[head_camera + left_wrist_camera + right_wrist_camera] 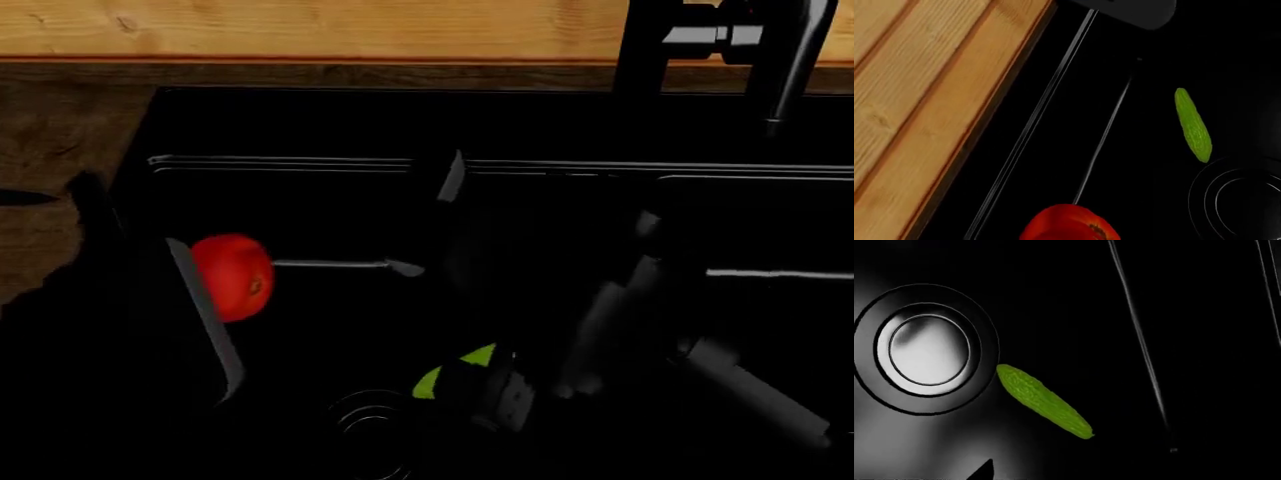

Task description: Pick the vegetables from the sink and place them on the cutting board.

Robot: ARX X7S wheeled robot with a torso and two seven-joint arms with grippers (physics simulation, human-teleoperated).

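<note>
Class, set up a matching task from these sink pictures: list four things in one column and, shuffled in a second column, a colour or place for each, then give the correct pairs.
Column one:
1. tomato
2. cucumber
3. drain
4. faucet

Column two:
A. slim, bumpy and bright green
B. stands at the back edge of the sink, by the wooden counter
C. round and glossy red
D. ringed circle in the basin floor, right beside one end of the cucumber

Pairs: 1-C, 2-A, 3-D, 4-B
</note>
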